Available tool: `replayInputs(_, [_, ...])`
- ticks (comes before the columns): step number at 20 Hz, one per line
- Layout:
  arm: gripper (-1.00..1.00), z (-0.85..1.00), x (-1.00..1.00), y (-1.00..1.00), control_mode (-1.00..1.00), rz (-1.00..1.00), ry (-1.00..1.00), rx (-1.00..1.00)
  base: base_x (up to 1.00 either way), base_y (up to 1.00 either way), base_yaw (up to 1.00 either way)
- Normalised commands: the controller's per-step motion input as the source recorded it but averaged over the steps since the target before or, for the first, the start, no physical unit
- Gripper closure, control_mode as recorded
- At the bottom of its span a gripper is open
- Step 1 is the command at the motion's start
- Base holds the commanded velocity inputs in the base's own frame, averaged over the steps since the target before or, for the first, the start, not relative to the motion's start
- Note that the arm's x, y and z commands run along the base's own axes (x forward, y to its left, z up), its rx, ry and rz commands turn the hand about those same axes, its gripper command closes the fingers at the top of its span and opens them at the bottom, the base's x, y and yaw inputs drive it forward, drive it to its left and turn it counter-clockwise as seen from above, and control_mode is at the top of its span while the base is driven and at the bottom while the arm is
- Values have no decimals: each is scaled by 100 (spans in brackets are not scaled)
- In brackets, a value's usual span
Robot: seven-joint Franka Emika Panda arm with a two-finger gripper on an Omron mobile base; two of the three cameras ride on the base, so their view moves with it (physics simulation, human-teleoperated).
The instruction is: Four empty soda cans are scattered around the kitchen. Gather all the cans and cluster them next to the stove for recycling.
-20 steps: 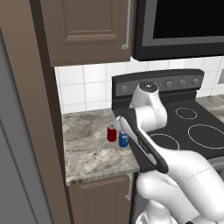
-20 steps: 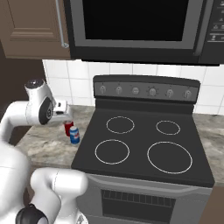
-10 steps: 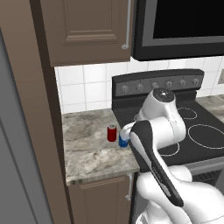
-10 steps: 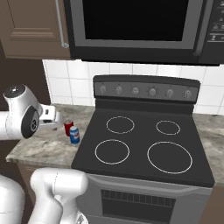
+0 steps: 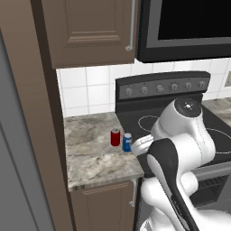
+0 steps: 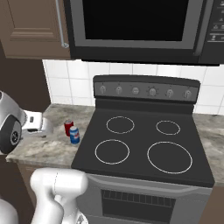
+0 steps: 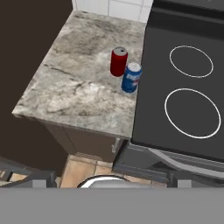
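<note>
Gripper jaws wide and holding nothing, it looks down on the counter (image 7: pixel 78 94), where the red can (image 7: pixel 118 61) stands with the blue can (image 7: pixel 131 78) touching at its 4 o'clock beside the stove (image 7: pixel 188 87), so I think it should go find another can.

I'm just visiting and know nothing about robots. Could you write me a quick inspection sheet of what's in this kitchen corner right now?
Surface: marbled grey counter, left of the stove.
Job's things: red can and blue can upright, close together by the stove's edge.
Clutter: nothing seen.
Gripper: open, holding nothing, raised well above the cans.
Cables: nothing seen.
Surroundings: microwave above the stove, brown cabinets, white tile wall.
</note>
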Motion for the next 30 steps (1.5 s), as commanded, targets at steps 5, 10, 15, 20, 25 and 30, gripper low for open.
replayInputs(5, [-100, 23, -54, -11, -100, 0, 0, 2, 0, 0, 0])
replayInputs(10, [-100, 4, -12, -5, 100, 0, 0, 1, -58, -23, 0])
replayInputs(15, [-100, 0, 0, 0, 100, 0, 0, 0, -72, -31, 0])
replayInputs(20, [-100, 0, 0, 0, 100, 0, 0, 0, -54, -33, -1])
replayInputs(25, [-100, 0, 0, 0, 100, 0, 0, 0, -19, -25, -13])
replayInputs(30, [-100, 0, 0, 0, 100, 0, 0, 0, -5, -23, -21])
